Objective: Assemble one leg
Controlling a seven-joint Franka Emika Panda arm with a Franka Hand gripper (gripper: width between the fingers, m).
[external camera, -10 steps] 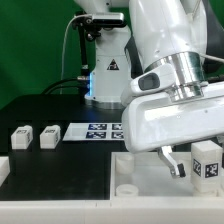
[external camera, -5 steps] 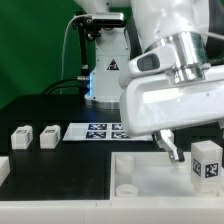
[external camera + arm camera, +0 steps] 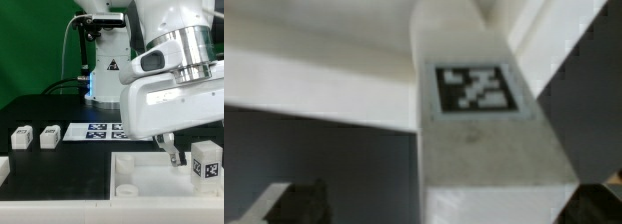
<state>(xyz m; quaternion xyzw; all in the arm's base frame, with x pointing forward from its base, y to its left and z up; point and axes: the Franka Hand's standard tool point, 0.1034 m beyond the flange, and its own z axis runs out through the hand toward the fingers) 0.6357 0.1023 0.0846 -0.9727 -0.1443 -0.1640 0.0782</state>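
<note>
A white leg point(image 3: 207, 160) with a black-and-white tag stands on the large white tray point(image 3: 140, 178) at the exterior view's right. My gripper point(image 3: 196, 156) is low over it, with one dark finger point(image 3: 177, 155) beside the leg; the other finger is hidden. In the wrist view the leg point(image 3: 482, 120) runs between the fingers of my gripper point(image 3: 446, 205). One fingertip point(image 3: 287, 200) stands apart from the leg and the other is close at the picture's edge. The gripper is open around the leg.
Two more white legs point(image 3: 20, 136) point(image 3: 48, 135) lie on the black table at the exterior view's left. The marker board point(image 3: 95, 130) lies behind the tray. The robot base point(image 3: 105, 70) stands at the back.
The hand rose a little beside the leg. The leg has not moved.
</note>
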